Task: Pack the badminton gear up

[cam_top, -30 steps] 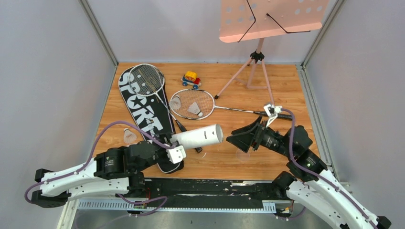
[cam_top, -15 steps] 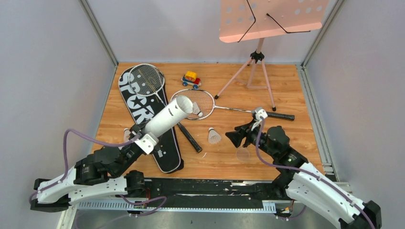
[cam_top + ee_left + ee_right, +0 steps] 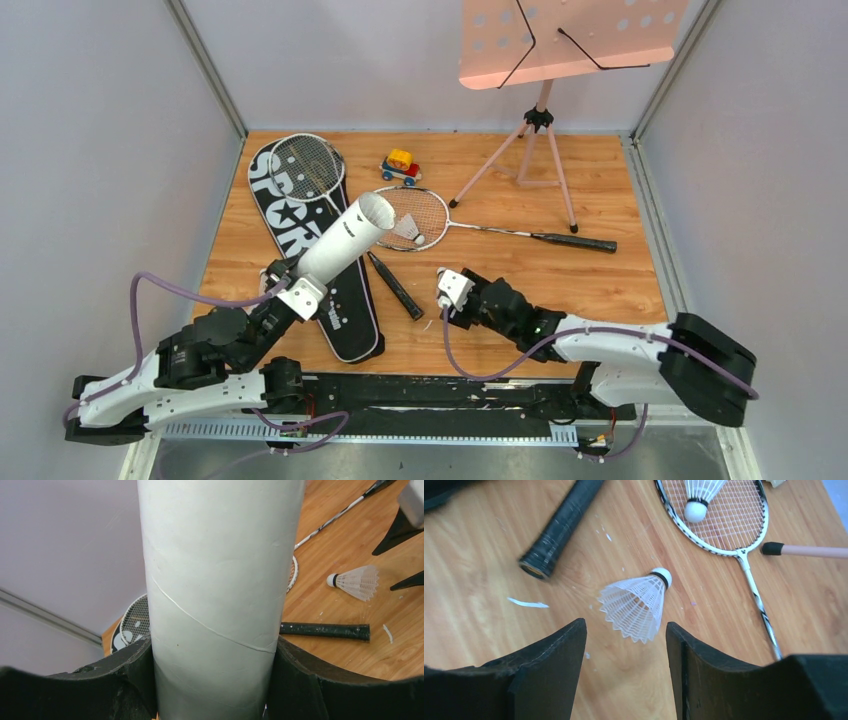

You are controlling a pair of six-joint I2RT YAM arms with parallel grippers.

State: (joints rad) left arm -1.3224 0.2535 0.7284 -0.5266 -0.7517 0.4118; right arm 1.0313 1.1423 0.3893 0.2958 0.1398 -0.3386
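Left claw point(image 3: 300, 290) clamped on white cylindrical tube point(image 3: 345, 238). Right claw point(image 3: 625, 627) apart, white feather shuttlecock point(image 3: 636, 605) on wooden desk point(image 3: 484, 595) at its 12 o'clock. Risk: off-centre closing crushes feathers or flicks it away.

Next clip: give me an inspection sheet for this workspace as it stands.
Surface: wooden tabletop, small white flecks.
Job's things: long black bag lettered SPORT flat, one thin-framed racket partly on it; second racket on the wood with a white feather shuttlecock on its strings; another shuttlecock loose on the wood.
Clutter: small red-yellow-blue toy car; pink perforated music stand.
Grippers: left gripper shut on white tube; right gripper open, short of the loose shuttlecock, not touching.
Cables: purple cable looped on each arm.
Surroundings: grey walls.
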